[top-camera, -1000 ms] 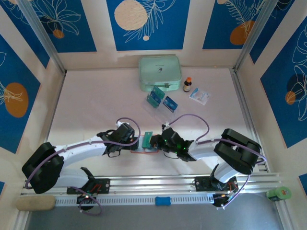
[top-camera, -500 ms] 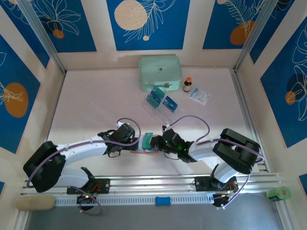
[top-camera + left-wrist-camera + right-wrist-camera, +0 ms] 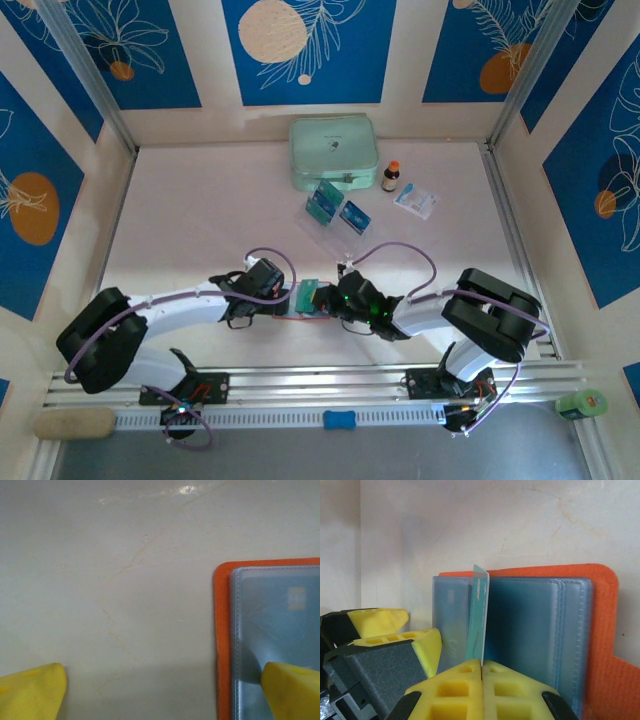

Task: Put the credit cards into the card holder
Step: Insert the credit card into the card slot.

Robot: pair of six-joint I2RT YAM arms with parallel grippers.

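The orange-red card holder (image 3: 602, 630) lies open on the table with its greyish pockets up, between the two grippers near the front (image 3: 298, 316). My right gripper (image 3: 482, 664) is shut on one teal credit card (image 3: 479, 612). The card stands on edge with its far end at the pockets. My left gripper (image 3: 162, 692) is open and straddles the card holder's (image 3: 223, 630) left edge. One of its yellow fingertips (image 3: 292, 690) rests on a pocket, the other on the bare table. In the top view the left gripper (image 3: 288, 297) and right gripper (image 3: 322, 297) are close together, with the card (image 3: 310, 292) between them.
Two more cards, one teal and one blue, stand in a clear plastic rack behind the grippers. A mint-green zip case (image 3: 334, 153), a small brown bottle (image 3: 390, 177) and a white-and-blue sachet (image 3: 416, 200) sit at the back. Metal rails run along the near edge.
The left arm has lowered its gripper a little. The right gripper, still holding the card, has shifted slightly left.
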